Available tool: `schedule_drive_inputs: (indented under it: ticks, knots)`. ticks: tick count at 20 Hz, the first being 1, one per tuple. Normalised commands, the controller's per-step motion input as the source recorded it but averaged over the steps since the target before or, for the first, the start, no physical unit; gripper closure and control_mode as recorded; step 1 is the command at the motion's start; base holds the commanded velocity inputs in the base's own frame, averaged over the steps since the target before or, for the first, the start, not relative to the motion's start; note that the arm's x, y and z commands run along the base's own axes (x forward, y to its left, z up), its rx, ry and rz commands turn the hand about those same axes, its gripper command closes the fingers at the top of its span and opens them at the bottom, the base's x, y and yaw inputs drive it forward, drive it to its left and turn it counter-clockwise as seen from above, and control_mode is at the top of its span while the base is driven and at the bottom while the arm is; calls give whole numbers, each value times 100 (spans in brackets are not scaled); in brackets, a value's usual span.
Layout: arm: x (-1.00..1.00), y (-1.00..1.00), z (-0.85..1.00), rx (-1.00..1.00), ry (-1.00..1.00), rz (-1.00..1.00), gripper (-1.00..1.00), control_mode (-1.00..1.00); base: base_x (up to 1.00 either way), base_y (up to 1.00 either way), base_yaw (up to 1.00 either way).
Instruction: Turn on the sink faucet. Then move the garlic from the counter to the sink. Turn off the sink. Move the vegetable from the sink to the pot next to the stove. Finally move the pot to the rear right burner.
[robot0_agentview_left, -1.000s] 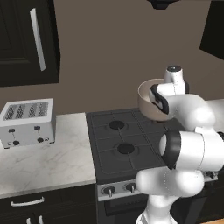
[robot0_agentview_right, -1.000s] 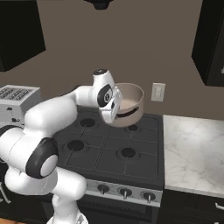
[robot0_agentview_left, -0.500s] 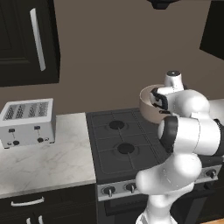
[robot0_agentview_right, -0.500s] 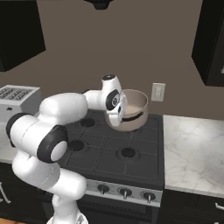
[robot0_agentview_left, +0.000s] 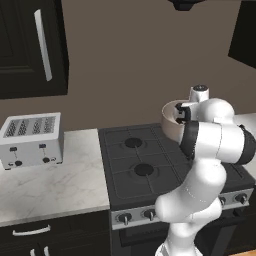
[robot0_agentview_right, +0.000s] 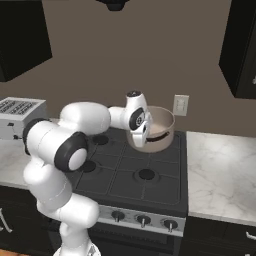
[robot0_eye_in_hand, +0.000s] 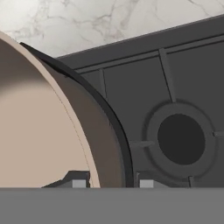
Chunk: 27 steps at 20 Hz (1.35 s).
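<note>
Tan and round, the pot (robot0_agentview_right: 156, 131) hangs in the air above the far right part of the black stove (robot0_agentview_right: 131, 170), carried by the white arm's gripper (robot0_agentview_right: 142, 131). From the right base camera, the hand sits at the pot's left rim and the pot tilts slightly, its pale inside partly visible; its base is clear of the grates. From the left base camera, the pot (robot0_agentview_left: 170, 120) shows as a tan bowl shape just left of the gripper (robot0_agentview_left: 181, 114), partly hidden behind the arm's big upper joints.

Looking along the hand, the two finger tips stand either side of the pot's wall (robot0_eye_in_hand: 100, 144), one inside and one outside, closed on the rim. Beside the pot lies a round burner (robot0_eye_in_hand: 180, 138), with a strip of marble counter (robot0_eye_in_hand: 100, 22) beyond the stove's edge.

Marble counter runs on both sides of the stove. On the left stretch stands a silver toaster (robot0_agentview_left: 31, 140), well apart from the pot. A white wall outlet (robot0_agentview_right: 180, 105) sits on the brown wall just right of the pot. Whether the garlic lies inside the pot cannot be told.
</note>
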Motion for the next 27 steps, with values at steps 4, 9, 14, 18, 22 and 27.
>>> schedule_drive_inputs:
  ticks: [4,9,14,18,22,27]
  knots:
    - [30,-12,-21,3,0,0,100,-100,0,0,0]
    - [31,-6,-12,4,0,0,100,-100,0,0,0]
    - [19,-1,-15,2,0,0,100,-100,0,0,0]
    - [2,0,-16,2,1,2,100,-100,0,0,0]
    - [0,0,-20,0,0,2,100,-100,0,0,0]
    - [0,1,-15,0,0,0,-100,-100,0,0,0]
